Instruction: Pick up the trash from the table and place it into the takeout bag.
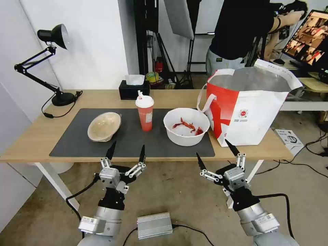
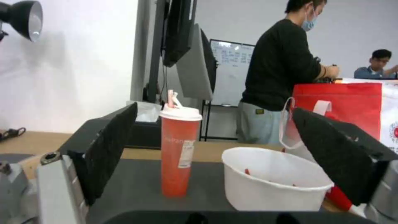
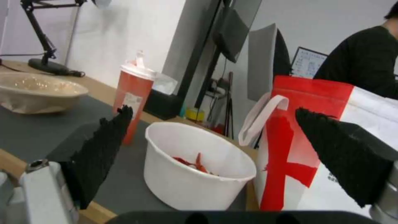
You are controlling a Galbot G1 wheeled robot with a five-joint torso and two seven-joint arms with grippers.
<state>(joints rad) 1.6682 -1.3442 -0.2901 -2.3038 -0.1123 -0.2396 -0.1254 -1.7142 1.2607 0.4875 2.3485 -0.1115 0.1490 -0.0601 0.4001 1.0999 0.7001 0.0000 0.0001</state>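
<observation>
Nearest the robot, both grippers are held above table height in front of the table (image 1: 34,136), holding nothing. The left gripper (image 1: 126,154) has its two black fingers spread wide apart, tips well above the table edge. The right gripper (image 1: 216,153) is likewise spread wide, tilted toward the robot's left.

On the table lies a dark grey mat (image 1: 136,143), and everything else is placed from it. On the mat's left part sits the beige shallow bowl (image 1: 104,126), tipped slightly. At the mat's middle stands the red drink cup (image 1: 145,113), upright, with white lid and straw. On the mat's right part sits the white round bowl (image 1: 186,126), red scraps at its bottom. Just off the mat's right edge stands the takeout bag (image 1: 247,106), mouth open, silver lining showing, close beside the white bowl. Behind the mat are a black tissue box (image 1: 134,89) and, to its far left, a black desk lamp (image 1: 51,61).

All three pieces of trash are on the table, so the task looks not yet begun; the step in hand seems to be the first reach. The next move calls for lowering a gripper toward the table and closing on an item's rim or body without tipping it.

The cup carries a white label and the bag a small round red logo with lines beneath; none of it is readable.
</observation>
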